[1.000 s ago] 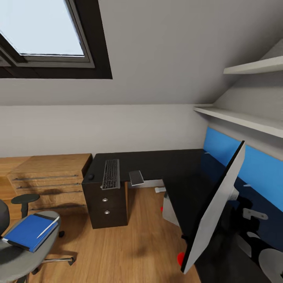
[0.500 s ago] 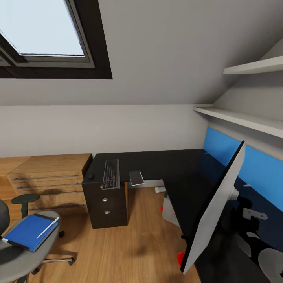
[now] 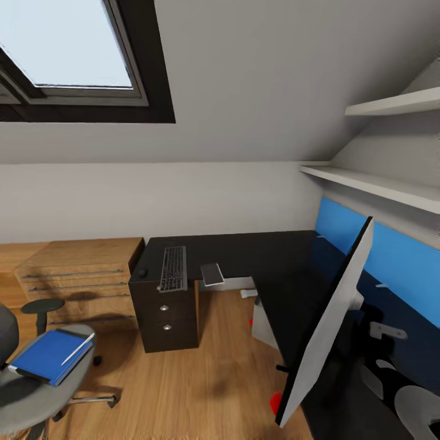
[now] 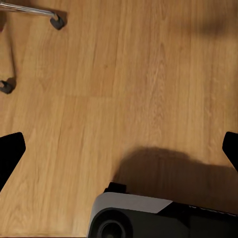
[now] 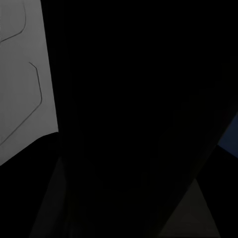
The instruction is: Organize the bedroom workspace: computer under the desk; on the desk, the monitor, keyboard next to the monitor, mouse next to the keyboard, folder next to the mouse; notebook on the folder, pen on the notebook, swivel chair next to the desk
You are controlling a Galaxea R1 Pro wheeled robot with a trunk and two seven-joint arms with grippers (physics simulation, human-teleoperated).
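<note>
The black L-shaped desk [image 3: 269, 256] fills the corner under the sloping wall, its long wing running along the blue wall panel [image 3: 391, 256] and its short wing reaching toward the wooden dresser [image 3: 79, 275]. On the long wing the monitor [image 3: 330, 324] stands tilted, its pale back catching the light. Well apart from the desk, at the head view's lower left, the swivel chair [image 3: 24, 397] stands on the wooden floor [image 3: 201, 379], with 2 of its castor legs showing in the left wrist view. On its grey seat lies the blue folder [image 3: 46, 355], which appears to have the notebook with it, though I cannot tell the 2 apart, and the pen [image 3: 77, 349] lies slanted across the top. The keyboard [image 3: 173, 269] lies on the short wing above the 2-drawer pedestal [image 3: 165, 315], with the small dark mouse [image 3: 142, 273] just beside it near the desk's end. A grey tablet-like slab [image 3: 212, 274] overhangs the desk edge near the keyboard. The left gripper [image 4: 119, 148] hangs over bare floor with its fingertips [image 4: 10, 148] wide apart. The right wrist view is nearly all dark, so I cannot tell how the right gripper's jaws stand.
</note>
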